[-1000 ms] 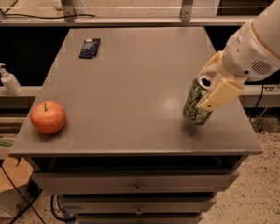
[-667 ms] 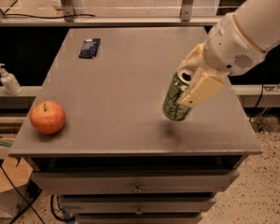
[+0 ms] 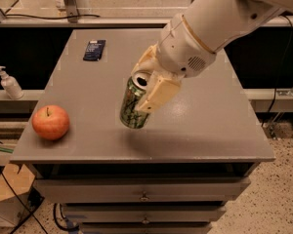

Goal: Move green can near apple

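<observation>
The green can hung tilted above the middle of the table, its long axis slanting from the silver top at far right down to the base at near left. The gripper clasped its upper body. The apple sat well apart to the left, slightly nearer, by the table's left edge.

My gripper is clamped on the slim green drink can with pale scribbled markings at mid-table. The can tilts, its silver top with the open pull-tab hole leaning far and right, and its base seems lifted just off the grey tabletop. The round red-orange apple with a short dark stem sits upright near the table's near-left corner, well apart from the can.
</observation>
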{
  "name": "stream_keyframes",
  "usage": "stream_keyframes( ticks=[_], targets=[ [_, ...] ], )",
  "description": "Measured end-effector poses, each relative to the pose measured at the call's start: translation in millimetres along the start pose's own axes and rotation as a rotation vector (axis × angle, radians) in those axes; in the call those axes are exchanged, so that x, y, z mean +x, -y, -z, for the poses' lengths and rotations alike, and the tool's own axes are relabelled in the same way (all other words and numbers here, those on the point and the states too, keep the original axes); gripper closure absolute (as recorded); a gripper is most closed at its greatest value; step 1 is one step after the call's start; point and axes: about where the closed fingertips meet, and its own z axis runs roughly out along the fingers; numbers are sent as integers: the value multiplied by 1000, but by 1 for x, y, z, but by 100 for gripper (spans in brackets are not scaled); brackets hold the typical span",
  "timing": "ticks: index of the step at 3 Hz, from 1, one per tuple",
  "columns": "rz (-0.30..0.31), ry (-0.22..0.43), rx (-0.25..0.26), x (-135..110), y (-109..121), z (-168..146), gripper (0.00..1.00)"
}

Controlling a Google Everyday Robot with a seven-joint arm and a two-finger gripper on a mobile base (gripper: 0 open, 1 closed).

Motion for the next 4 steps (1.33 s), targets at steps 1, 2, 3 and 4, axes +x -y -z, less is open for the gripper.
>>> stream_keyframes(
  ticks=[1,2,3,4],
  targets=[
    [65,41,-56,-30,1,-32,100],
    [102,64,-101,-52,1,-59,82],
    [121,58,-134,-64,-1,-82,59],
    [128,53,-159,-69,-2,-100,36]
  ],
)
